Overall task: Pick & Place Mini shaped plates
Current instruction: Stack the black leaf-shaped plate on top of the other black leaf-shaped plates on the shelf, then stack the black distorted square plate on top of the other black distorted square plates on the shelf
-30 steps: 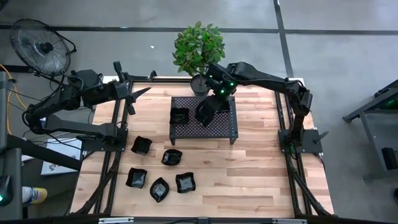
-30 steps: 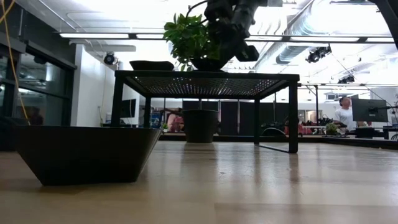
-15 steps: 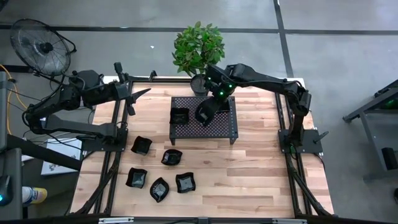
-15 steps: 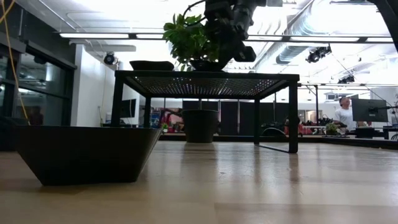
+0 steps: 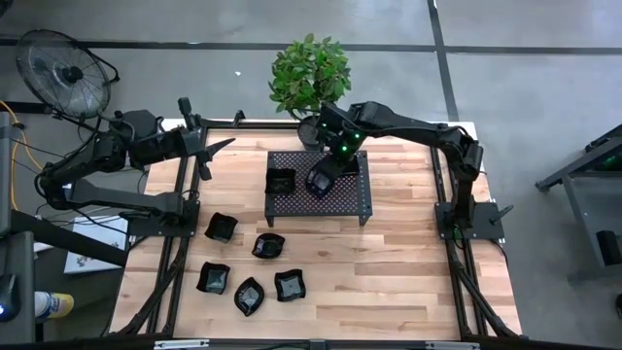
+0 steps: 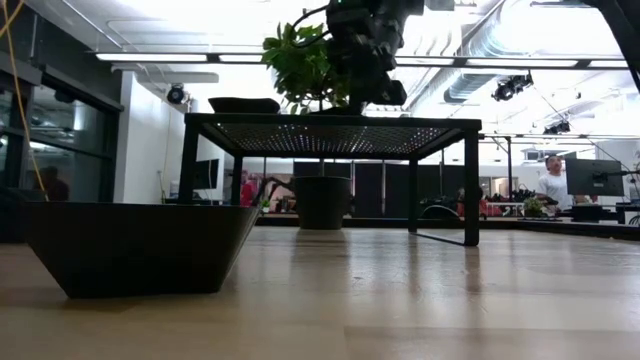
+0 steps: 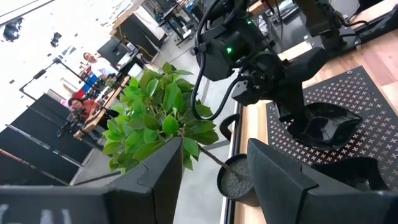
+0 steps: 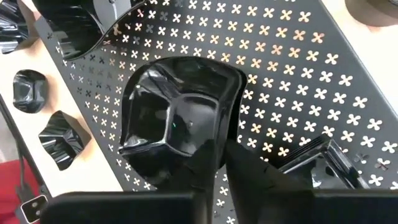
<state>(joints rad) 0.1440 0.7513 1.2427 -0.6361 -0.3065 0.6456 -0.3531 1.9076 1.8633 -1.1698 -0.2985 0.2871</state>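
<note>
The left gripper (image 5: pixel 222 144) is waiting with fingers apart over the table's (image 5: pixel 398 272) far-left corner. Five small plates are lying on the wood, e.g. one (image 5: pixel 221 227) nearest the left arm, and three are sitting on the rack (image 5: pixel 352 199). The right gripper (image 5: pixel 326 175) is pinching the rim of the middle rack plate (image 8: pixel 174 121), which rests on the mesh.

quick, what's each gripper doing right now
left gripper: open, empty, parked over the table's far-left corner.
right gripper: closed on the rim of a mini plate resting on the perforated rack.
</note>
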